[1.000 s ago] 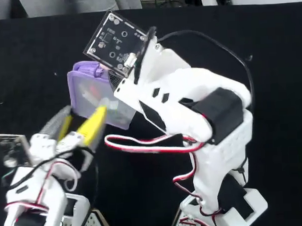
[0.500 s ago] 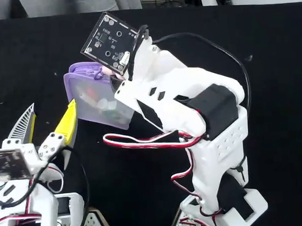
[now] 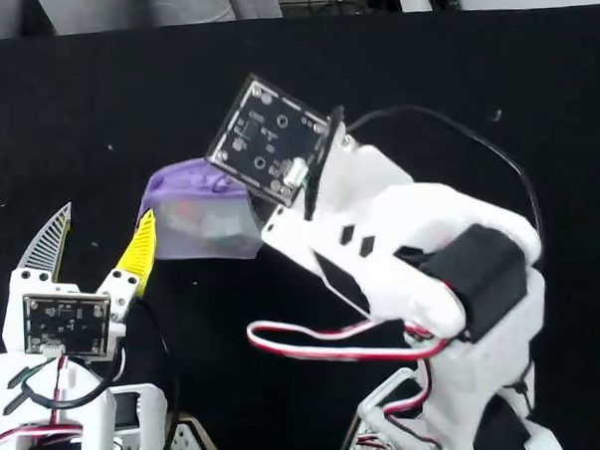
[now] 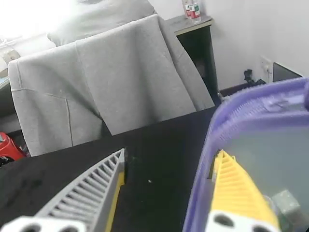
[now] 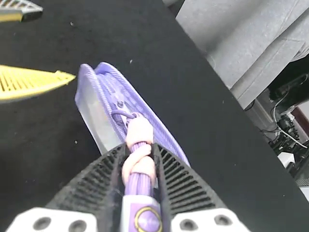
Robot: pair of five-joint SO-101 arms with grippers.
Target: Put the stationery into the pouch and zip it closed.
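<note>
As its wrist view shows, right claw (image 5: 140, 149) clamps the pouch cord (image 5: 139, 173)

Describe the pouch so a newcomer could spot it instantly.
Over the black table, find the camera board on the white arm. The pouch is held there by its pull cord in the right end effector. It is the only lilac, clear-sided thing, next to the yellow finger of the left end effector.

High view: fixed, above the arms' base side, looking down over the black desk (image 3: 75, 95) toward its far edge. Left wrist view: low, along the left gripper (image 4: 170, 155), facing the far edge and a grey chair (image 4: 111, 82) beyond. Right wrist view: close, down the right gripper (image 5: 140, 147) onto the desk. All three share the pouch (image 3: 195, 218).
</note>
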